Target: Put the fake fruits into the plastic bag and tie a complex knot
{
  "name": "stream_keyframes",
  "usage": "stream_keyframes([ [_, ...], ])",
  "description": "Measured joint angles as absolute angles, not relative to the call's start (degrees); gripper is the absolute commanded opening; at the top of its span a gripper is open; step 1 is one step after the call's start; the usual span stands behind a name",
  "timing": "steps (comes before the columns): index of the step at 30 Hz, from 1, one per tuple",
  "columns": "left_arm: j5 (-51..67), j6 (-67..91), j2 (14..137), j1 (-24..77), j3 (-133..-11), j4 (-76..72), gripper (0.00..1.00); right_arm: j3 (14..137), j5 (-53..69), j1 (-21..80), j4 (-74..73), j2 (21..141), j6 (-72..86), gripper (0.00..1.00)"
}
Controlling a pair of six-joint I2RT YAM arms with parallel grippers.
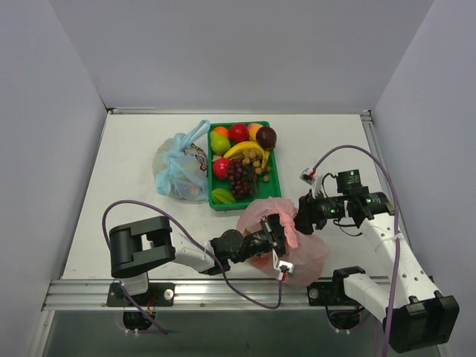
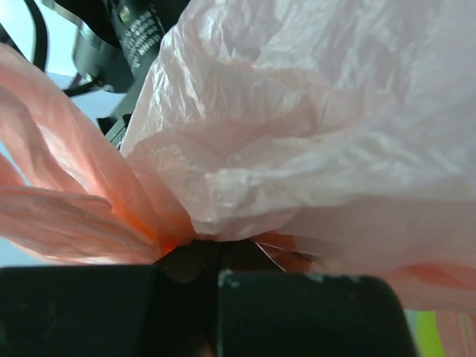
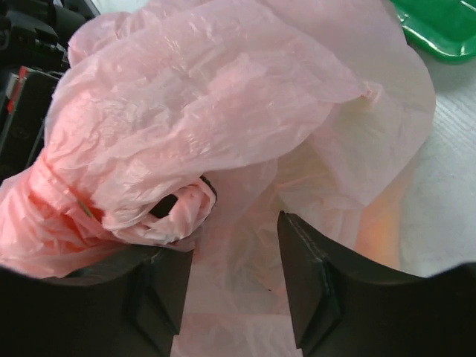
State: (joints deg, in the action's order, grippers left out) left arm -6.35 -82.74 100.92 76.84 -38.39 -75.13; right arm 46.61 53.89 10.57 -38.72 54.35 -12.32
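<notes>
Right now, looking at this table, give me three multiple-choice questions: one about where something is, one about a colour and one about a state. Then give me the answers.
1. Where does the light-blue bag lie relative to the green tray?
A) To its left
B) To its right
C) Inside it

2. What colour is the near bag?
A) White
B) Pale pink
C) Yellow

3. What is the left gripper doing?
A) Open over the tray
B) Holding a banana
C) Shut on the near bag

Answers:
1 A: the top view shows it beside the tray's left edge.
2 B: crinkled pink plastic fills both wrist views.
3 C: the left wrist view shows it closed with pink plastic pinched.
</notes>
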Motion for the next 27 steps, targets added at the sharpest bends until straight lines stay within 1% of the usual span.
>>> stream_keyframes([
  [1,-6.4,-82.8,100.8,76.8,-38.4,-75.1,0.00,46.7,54.2,10.6,-39.2,55.0,-13.3,0.52],
  [5,-6.0,-82.8,100.4,77.0,-38.4,-75.2,0.00,48.8,54.8,10.2,-42.4,56.4,-17.2,0.52],
  [11,-5.7,-82.8,99.5,77.2,-38.0,-75.2,0.00,56.0,55.7,4.7,-47.1,55.5,-20.7,0.51],
  [13,-5.5,-82.8,99.5,77.2,-37.8,-75.2,0.00,58.6,55.7,3.7,-48.0,54.9,-21.1,0.55],
  [14,-5.3,-82.8,99.5,77.2,-37.6,-75.2,0.00,59.8,55.7,3.5,-48.1,54.5,-21.2,0.54],
  [18,-4.2,-82.8,99.5,77.7,-37.3,-75.2,0.00,61.9,55.9,3.0,-48.1,53.1,-20.9,0.46],
  [19,-4.0,-82.8,99.5,77.8,-37.3,-75.2,0.00,62.0,56.1,2.9,-48.2,52.9,-20.6,0.42],
  [22,-3.6,-82.8,99.5,77.9,-37.3,-75.2,0.00,62.0,57.9,2.6,-48.4,53.3,-19.1,0.33],
  [24,-3.5,-82.8,99.5,77.9,-37.3,-75.2,0.00,62.0,59.6,2.5,-48.5,54.7,-18.0,0.29],
  [27,-3.1,-82.9,99.5,77.9,-37.3,-75.2,0.00,61.3,62.0,2.5,-48.5,57.8,-16.5,0.30],
])
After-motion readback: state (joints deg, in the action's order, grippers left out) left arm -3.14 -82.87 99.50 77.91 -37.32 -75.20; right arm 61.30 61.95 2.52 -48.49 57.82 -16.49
